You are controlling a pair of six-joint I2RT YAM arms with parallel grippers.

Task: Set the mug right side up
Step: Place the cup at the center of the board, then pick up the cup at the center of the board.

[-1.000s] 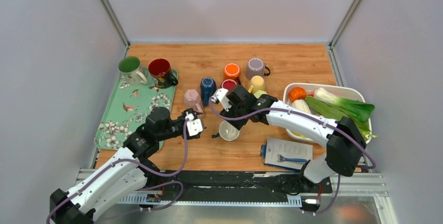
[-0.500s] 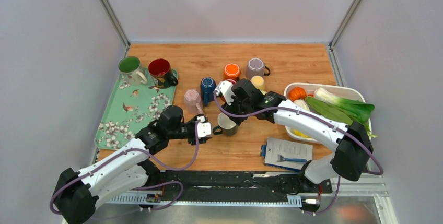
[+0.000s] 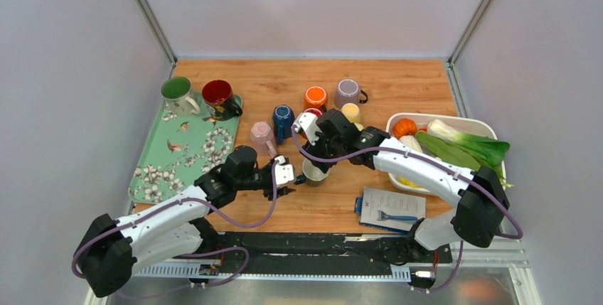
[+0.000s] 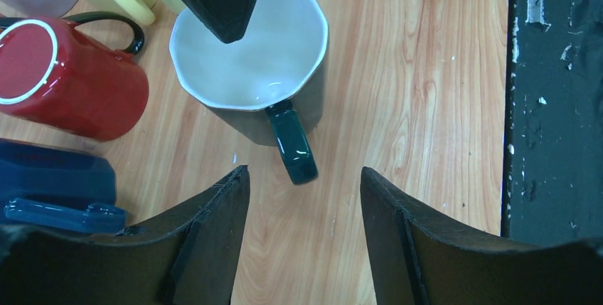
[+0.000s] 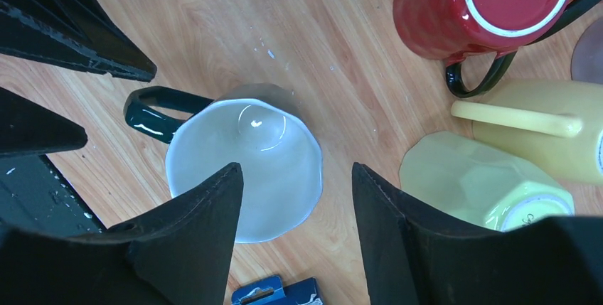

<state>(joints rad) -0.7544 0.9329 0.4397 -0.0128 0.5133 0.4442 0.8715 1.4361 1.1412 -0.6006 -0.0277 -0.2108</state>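
Note:
The mug [image 3: 313, 172] is grey with a white inside. It stands upright on the table, mouth up, and its handle [image 4: 293, 145] points toward my left gripper [image 4: 304, 171]. That gripper is open, its fingertips just short of the handle's end and either side of it. My right gripper [image 5: 295, 168] hangs above the mug [image 5: 245, 163], open. One of its fingers is over the mouth, the other outside the rim, and neither presses the wall. In the top view the right gripper [image 3: 314, 161] hides part of the mug.
A red mug [image 5: 491, 6], two yellow mugs [image 5: 483, 184], a blue mug [image 3: 283, 119] and a pink mug [image 3: 262, 134] crowd behind. A floral tray [image 3: 178, 156] holds two mugs at the left. A vegetable basket [image 3: 455, 124] and a clipboard with a blue tool on it lie to the right.
My left arm has reached right, bringing its open gripper up to the mug's handle. The right gripper's jaws have widened over the mug, which has shifted slightly away.

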